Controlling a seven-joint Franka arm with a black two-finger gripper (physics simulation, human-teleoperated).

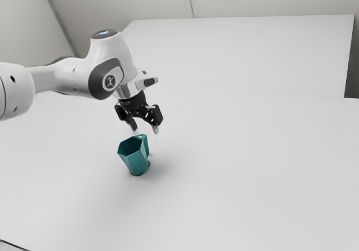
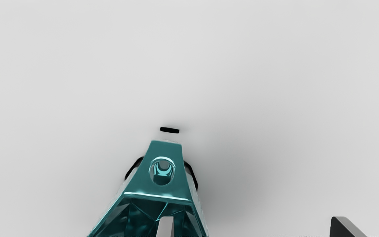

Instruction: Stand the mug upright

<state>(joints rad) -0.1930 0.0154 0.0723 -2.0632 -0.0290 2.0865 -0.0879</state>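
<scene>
Watching from my remote post, I see in the exterior view a teal, glossy, faceted mug standing upright on a white table, left of centre, mouth up. Its handle faces far and right. My black two-finger gripper hangs just above, on the mug's far side.

In the wrist view my gripper is released, its fingers well apart: one over the mug's mouth, the other out beside the mug. A small black bar shows just past the handle.

Mug partly beyond the wrist view's edge
</scene>
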